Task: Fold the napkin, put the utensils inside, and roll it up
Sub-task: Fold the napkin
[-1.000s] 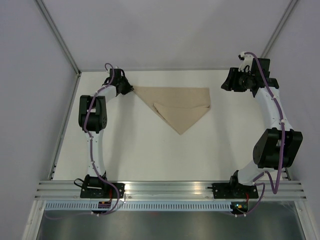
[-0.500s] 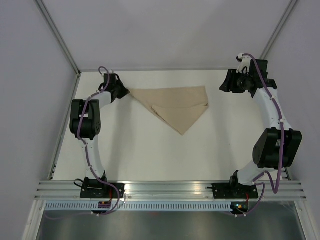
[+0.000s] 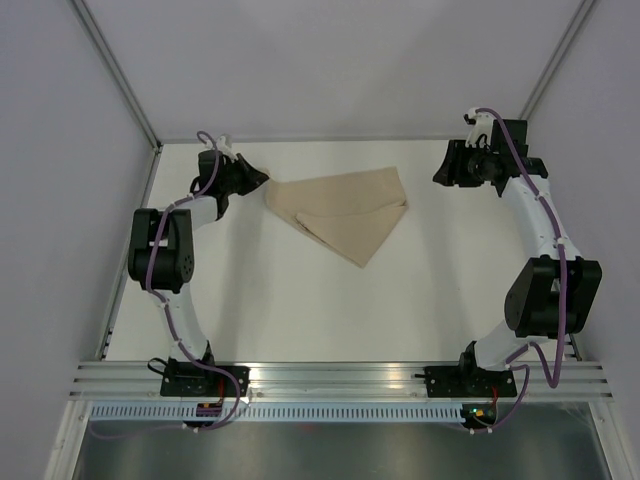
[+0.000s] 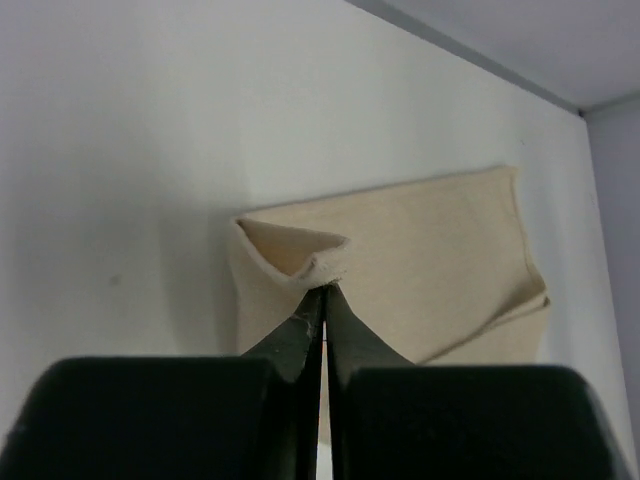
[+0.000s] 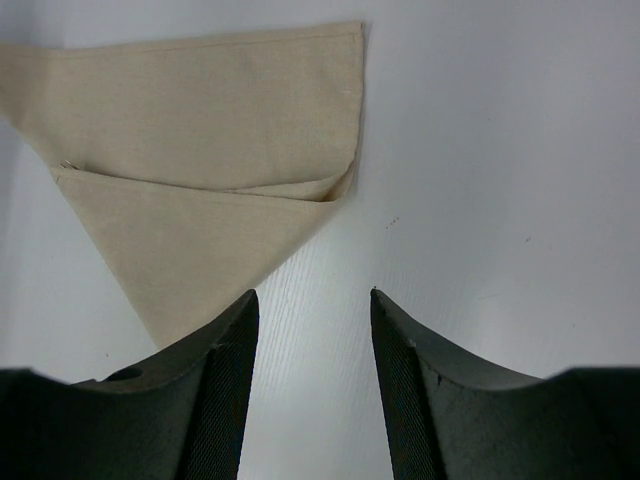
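Left wrist view shows the left gripper (image 4: 322, 292) pinched on one corner of the folded napkin (image 4: 430, 260), which lies on the white table (image 4: 130, 150) near its far edge. The right gripper (image 5: 313, 300) hovers just beside the cloth, its fingers apart.

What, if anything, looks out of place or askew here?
The napkin lies skewed, its folded layers misaligned, and the corner pinched in the left gripper is bunched and lifted. No utensils show in any view. Nothing looks torn or spilled.

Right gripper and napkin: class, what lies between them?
Only bare white table separates the open right gripper from the napkin, shown in the right wrist view.
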`<state>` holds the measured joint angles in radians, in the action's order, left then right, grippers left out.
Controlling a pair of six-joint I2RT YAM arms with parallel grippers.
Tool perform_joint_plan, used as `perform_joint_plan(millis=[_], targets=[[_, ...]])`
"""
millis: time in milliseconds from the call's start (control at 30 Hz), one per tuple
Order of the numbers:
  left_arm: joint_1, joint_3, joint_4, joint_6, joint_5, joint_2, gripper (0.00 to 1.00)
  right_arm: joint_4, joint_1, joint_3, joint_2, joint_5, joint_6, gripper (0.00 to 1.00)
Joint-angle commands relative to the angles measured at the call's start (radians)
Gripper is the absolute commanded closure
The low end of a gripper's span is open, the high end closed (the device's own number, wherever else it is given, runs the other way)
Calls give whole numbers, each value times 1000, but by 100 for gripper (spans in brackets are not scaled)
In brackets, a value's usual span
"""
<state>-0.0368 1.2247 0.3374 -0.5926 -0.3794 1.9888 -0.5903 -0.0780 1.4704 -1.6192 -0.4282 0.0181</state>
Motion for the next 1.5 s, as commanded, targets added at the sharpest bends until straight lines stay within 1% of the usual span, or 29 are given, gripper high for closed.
perform_joint_plan(millis=[0, 100, 200, 300, 500, 700, 867, 933, 1033, 1067, 1167, 1467], targets=[[-108, -1, 124, 163, -264, -61, 98, 18, 18, -1, 2, 12, -9, 45], [-179, -4, 107, 209, -364, -65, 98, 18, 24, -2, 2, 17, -7, 46], [-247, -7, 72, 263, -418, -67, 98, 17, 29, -4, 2, 19, -9, 46], [-296, -7, 5, 330, -432, -68, 98, 20, 32, -10, 5, 20, -10, 46], [-360, -17, -112, 442, -421, -84, 98, 18, 37, -10, 1, 22, -9, 46], [-428, -10, -242, 554, -342, -117, 98, 21, 46, -15, 2, 26, -10, 46], [-469, -1, -293, 590, -279, -125, 98, 23, 49, -18, 1, 29, -10, 46], [-485, 2, -317, 640, -266, -120, 98, 23, 49, -18, -1, 31, -10, 46], [-512, 10, -331, 665, -242, -108, 98, 23, 52, -18, -2, 34, -10, 46], [-518, 10, -360, 669, -233, -105, 98, 23, 52, -18, -2, 34, -10, 46], [-541, 7, -373, 682, -204, -90, 98, 24, 57, -18, -5, 37, -9, 46], [-612, 25, -379, 668, -110, -38, 98, 24, 69, -18, -18, 49, -9, 46]])
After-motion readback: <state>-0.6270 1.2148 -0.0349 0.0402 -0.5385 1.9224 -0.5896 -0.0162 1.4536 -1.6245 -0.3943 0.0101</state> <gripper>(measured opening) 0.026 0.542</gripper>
